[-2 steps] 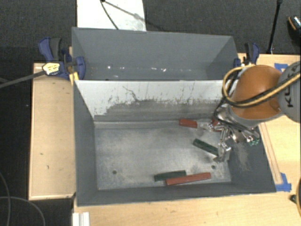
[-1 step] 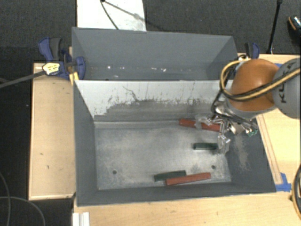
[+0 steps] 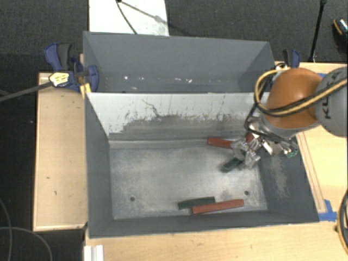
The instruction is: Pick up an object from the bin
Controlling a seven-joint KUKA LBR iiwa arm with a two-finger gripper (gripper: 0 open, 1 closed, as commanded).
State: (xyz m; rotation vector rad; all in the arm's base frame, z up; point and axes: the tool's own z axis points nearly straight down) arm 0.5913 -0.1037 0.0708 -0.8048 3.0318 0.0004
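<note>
Grey metal bin, seen from above. The gripper hangs low at the right side, over the upper end of a small dark green block; whether it is spread or pinching cannot be told. A red stick lies just behind. A green bar and a red bar lie side by side at the front.

Dark lettering was seen on the arm's pale casing at three o'clock, cut off by the frame edge, not readable, no other text made out.
</note>
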